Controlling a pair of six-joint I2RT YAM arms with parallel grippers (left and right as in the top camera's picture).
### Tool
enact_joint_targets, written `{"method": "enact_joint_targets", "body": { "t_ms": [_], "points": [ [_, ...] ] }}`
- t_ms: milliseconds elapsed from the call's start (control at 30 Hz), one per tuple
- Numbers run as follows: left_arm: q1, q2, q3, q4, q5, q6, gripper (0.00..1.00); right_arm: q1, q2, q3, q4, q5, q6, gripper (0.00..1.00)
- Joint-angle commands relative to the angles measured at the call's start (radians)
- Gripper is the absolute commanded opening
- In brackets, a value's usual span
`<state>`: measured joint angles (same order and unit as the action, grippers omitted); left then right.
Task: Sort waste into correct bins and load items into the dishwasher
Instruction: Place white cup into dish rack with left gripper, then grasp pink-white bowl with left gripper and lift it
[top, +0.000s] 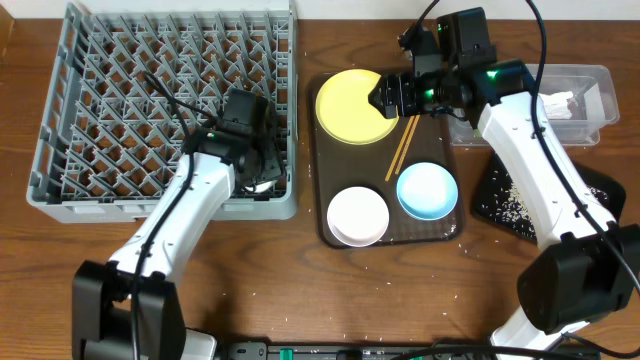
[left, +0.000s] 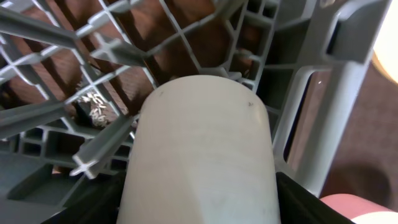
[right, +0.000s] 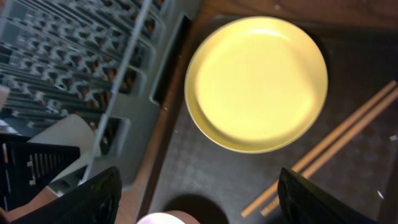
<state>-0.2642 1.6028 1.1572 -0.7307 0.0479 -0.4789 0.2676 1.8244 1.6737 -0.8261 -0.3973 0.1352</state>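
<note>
From where I stand, the job looks roughly half done. The left gripper (top: 256, 172) is down in the near right corner of the grey rack (top: 160, 205), clamped on the small white cup (left: 202, 155). The cup sits among the pegs, but I cannot tell whether it rests on the rack floor yet. The right gripper (top: 388, 95) hangs spread wide and empty over the brown tray (top: 335, 165), just above the edge of the yellow plate (top: 345, 105). That plate, the wooden chopsticks (top: 402, 150), the white bowl (top: 357, 215) and the light blue bowl (top: 427, 190) all lie on the tray, so they are left to load. The waste seems mostly dealt with. The crumpled white wrapper (top: 557, 103) is in the clear tub (top: 595, 80), and rice scraps (top: 512, 207) are spread over the black tray (top: 487, 180). A few pale specks also dot the table and the brown tray. I can't find the green-and-yellow sachet anywhere.
</note>
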Motion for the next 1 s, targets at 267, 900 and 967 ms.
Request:
{"method": "enact_joint_targets", "body": {
  "t_ms": [267,900,967],
  "points": [
    [-0.008,0.007,0.073,-0.047,-0.003,0.014,0.87,-0.014,-0.001,0.007,-0.049,0.088,-0.021,0.8],
    [-0.336,0.022,0.168,-0.168,0.046,0.251,0.84,-0.153,-0.03,0.008,-0.109,0.085,0.005,0.79],
    [-0.357,0.068,0.168,-0.15,0.034,0.284,0.84,-0.177,-0.041,0.008,-0.11,0.082,0.005,0.79]
  ]
}}
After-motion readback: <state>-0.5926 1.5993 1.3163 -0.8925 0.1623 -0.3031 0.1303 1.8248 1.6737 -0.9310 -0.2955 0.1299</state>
